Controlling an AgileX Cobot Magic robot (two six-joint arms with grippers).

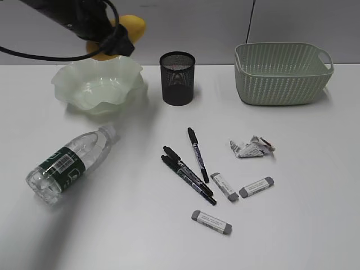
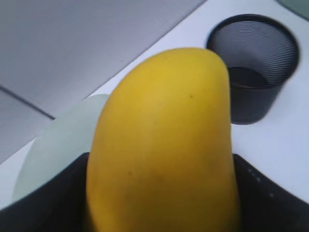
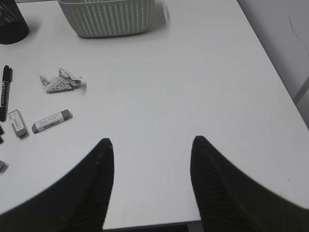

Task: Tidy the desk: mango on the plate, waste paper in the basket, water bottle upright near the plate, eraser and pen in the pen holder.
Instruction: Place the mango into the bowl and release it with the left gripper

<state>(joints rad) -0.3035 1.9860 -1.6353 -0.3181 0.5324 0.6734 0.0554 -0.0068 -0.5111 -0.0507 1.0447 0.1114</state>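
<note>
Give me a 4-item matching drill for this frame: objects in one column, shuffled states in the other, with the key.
Column 1
1. yellow oval mango
2. clear plastic water bottle with dark green label
3. black metal mesh pen holder
4. crumpled white and grey waste paper

Column 2
A. lying on its side on the white desk
B. upright and empty
C. held in the air in the left gripper, above the pale green wavy-rimmed plate
D. loose on the desk, in front of the pale green woven basket

Pairs: 1-C, 2-A, 3-B, 4-D
</note>
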